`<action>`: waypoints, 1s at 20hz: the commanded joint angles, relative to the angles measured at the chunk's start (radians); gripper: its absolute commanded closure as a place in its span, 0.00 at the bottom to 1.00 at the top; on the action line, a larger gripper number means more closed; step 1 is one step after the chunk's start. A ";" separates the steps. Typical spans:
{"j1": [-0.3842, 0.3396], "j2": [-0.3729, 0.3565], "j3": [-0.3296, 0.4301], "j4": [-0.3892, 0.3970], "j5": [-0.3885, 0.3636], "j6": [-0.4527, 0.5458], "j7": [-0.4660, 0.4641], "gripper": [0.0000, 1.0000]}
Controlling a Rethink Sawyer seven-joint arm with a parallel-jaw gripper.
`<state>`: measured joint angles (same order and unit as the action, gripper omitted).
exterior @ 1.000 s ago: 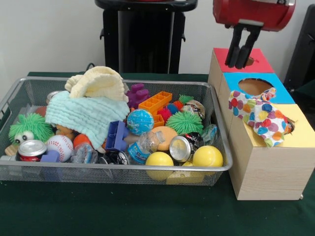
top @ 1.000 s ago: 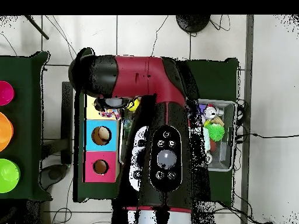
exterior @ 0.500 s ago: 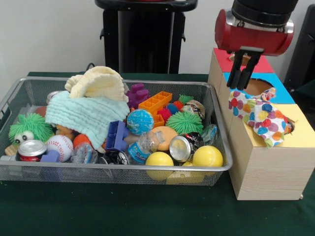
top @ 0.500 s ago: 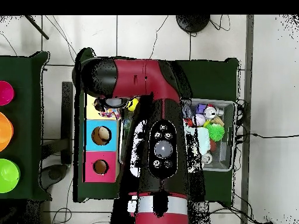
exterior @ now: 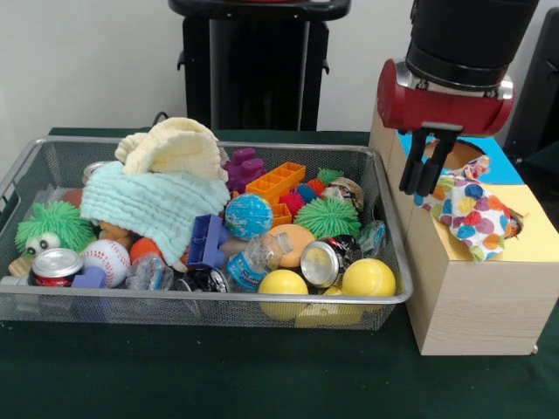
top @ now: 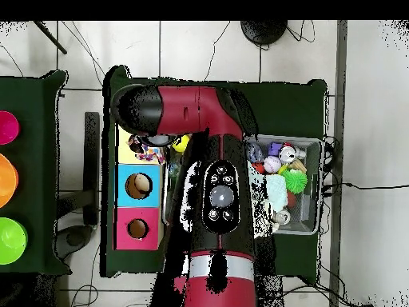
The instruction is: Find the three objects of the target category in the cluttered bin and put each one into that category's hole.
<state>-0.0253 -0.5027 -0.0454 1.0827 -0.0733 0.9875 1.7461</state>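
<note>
Gripper [exterior: 421, 187] is hanging narrow and empty beside the polka-dot cloth [exterior: 463, 205]; I'd be widening before grabbing anything.

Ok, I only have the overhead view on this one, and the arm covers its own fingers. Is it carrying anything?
Observer: No. The gripper is shut on nothing, hanging beside the blue-topped part of the wooden box.
Operator: And what lies in the part of the bin under the arm?
Observer: At that end a silver can lies on its side between two yellow balls, close to the bin's wire wall.
</note>
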 commanded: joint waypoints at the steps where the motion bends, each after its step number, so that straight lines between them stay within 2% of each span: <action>1: -0.009 0.044 0.084 0.069 -0.040 -0.076 -0.004 1.00; 16: 0.010 0.045 0.084 0.083 -0.024 -0.083 0.027 1.00; 20: 0.018 0.035 0.084 0.110 -0.018 -0.094 0.045 1.00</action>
<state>-0.0144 -0.4822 -0.0418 1.0827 -0.0794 0.9448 1.7461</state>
